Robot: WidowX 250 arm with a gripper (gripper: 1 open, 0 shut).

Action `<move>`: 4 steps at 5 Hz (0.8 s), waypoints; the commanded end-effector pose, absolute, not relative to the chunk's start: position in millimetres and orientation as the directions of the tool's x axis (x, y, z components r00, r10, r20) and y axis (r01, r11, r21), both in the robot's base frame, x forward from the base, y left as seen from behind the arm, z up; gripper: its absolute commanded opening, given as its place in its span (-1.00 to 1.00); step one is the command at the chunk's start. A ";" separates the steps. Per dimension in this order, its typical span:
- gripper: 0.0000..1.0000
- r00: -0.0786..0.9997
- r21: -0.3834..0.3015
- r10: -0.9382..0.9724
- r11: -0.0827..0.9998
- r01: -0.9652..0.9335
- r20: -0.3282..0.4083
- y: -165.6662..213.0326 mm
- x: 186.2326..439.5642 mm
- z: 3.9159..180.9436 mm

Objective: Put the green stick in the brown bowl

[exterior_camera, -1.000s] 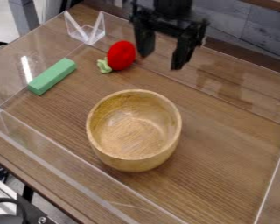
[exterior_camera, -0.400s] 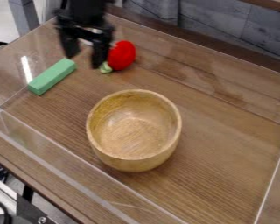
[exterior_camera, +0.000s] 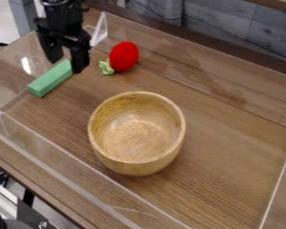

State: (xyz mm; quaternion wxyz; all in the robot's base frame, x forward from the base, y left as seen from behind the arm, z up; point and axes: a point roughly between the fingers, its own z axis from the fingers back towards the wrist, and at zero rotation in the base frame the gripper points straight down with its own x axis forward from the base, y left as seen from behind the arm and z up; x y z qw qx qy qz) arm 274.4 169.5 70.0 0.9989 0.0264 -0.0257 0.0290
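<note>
Green stick (exterior_camera: 53, 78) lies flat, long axis diag., far-right to near-left.

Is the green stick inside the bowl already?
No, the green stick lies on the table, left of the empty brown bowl.

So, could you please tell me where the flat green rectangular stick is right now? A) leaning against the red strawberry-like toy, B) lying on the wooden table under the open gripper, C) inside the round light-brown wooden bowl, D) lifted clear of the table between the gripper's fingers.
B: the flat green rectangular stick lies flat on the wooden table, with the open gripper over its far end and the round light-brown wooden bowl empty.
</note>
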 end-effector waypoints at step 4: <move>1.00 0.990 0.052 0.063 0.996 -0.070 0.127 205.6 305.0 48.8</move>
